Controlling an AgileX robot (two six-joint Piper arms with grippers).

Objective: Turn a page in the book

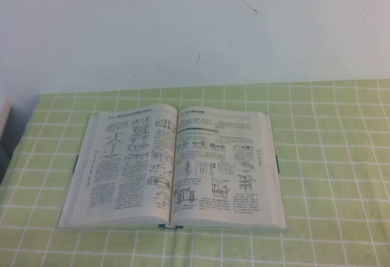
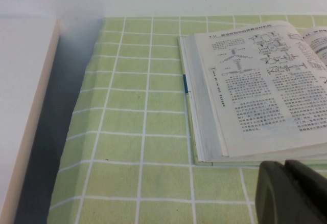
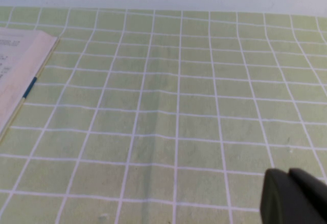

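The book (image 1: 173, 169) lies open and flat in the middle of the green checked cloth, showing dense text and line drawings. Its right-hand page (image 1: 222, 169) rests flat on the stack. Neither arm shows in the high view. In the left wrist view the book (image 2: 255, 91) fills the right side, and my left gripper (image 2: 285, 169) hovers just off its near left corner, fingers pressed together and empty. The right wrist view catches only the book's right edge (image 3: 15, 75). My right gripper (image 3: 288, 175) is over bare cloth well to the book's right, shut on nothing.
The green checked tablecloth (image 1: 329, 157) covers the table up to a white wall (image 1: 195, 23). A white box (image 2: 25, 106) stands off the cloth's left edge, with a dark gap between them.
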